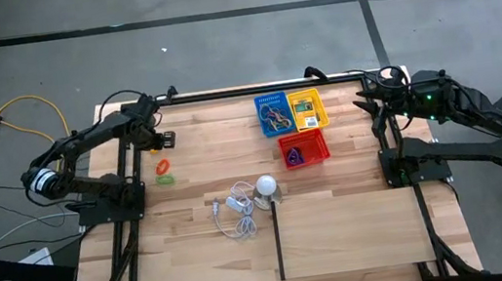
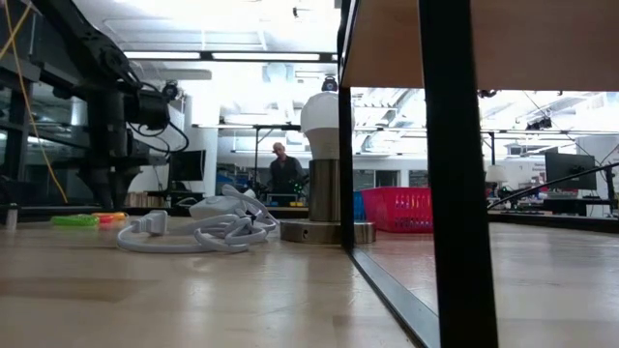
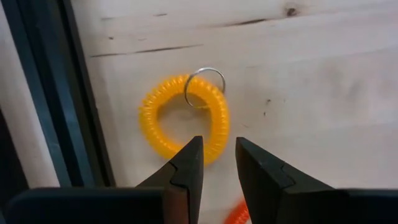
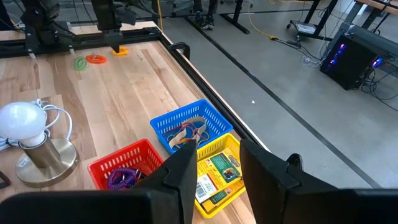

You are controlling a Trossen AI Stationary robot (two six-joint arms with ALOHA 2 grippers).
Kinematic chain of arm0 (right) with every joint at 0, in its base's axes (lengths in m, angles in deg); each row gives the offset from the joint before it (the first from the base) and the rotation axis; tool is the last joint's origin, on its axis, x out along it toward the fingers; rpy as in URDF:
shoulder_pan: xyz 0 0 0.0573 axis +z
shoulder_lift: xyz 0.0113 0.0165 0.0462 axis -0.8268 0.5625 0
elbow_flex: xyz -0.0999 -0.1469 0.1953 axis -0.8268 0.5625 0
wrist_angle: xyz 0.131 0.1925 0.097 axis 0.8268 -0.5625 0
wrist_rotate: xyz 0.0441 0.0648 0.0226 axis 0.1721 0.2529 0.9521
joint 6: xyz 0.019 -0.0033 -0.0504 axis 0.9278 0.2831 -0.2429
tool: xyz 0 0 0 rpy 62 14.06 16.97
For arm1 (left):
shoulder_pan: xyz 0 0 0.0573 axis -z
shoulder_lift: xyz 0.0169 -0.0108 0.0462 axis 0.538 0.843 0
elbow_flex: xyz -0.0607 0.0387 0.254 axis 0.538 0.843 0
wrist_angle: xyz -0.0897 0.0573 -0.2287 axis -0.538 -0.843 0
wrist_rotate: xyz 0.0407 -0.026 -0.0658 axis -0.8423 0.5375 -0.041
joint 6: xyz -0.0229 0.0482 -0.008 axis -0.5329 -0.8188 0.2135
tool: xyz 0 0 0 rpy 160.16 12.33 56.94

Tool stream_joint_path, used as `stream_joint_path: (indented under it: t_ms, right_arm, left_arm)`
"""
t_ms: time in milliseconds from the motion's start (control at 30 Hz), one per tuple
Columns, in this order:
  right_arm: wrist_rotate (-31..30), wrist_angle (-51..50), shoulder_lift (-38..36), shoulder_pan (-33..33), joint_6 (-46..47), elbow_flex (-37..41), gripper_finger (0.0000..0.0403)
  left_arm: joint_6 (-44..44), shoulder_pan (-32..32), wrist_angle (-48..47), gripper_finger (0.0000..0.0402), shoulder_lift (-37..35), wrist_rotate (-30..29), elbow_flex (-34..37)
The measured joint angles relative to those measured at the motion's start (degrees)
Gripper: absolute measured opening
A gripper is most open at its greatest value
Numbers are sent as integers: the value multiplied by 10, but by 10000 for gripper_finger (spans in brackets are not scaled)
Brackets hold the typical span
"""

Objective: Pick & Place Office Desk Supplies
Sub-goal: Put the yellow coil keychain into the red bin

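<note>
Three small baskets stand near the desk's far edge: one blue basket [image 1: 272,114], one yellow basket [image 1: 307,109], one red basket [image 1: 303,148]. Three coil rings lie toward the left edge: yellow ring [image 3: 184,116], orange ring [image 1: 164,165], green ring [image 1: 166,180]. One bulb [image 1: 267,188] and one white cord [image 1: 234,213] sit mid-desk.

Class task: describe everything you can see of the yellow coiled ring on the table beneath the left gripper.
The yellow coil ring looks like springy plastic wound into a closed loop, with a thin silvery metal split ring threaded through it. It lies flat on the wooden table beside the dark frame rail, under the left gripper, whose fingers are parted, not touching it.
</note>
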Motion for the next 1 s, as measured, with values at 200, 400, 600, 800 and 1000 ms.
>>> stream_joint_path:
  t_ms: [200, 400, 600, 800, 1000]
  right_arm:
    - [0, 0, 0, 0, 0, 0, 110]
    - [0, 0, 0, 0, 0, 0, 110]
    - [0, 0, 0, 0, 0, 0, 110]
    - [0, 0, 0, 0, 0, 0, 110]
    - [0, 0, 0, 0, 0, 0, 110]
  left_arm:
    - [-7, -5, 5, 89, 4, 0, 0]
    - [-13, -5, 12, 89, 37, 0, 0]
    - [-13, -5, 14, 89, 42, 0, 0]
    - [-13, -4, 13, 69, 42, 0, 0]
    - [-13, -4, 13, 12, 42, 0, -1]
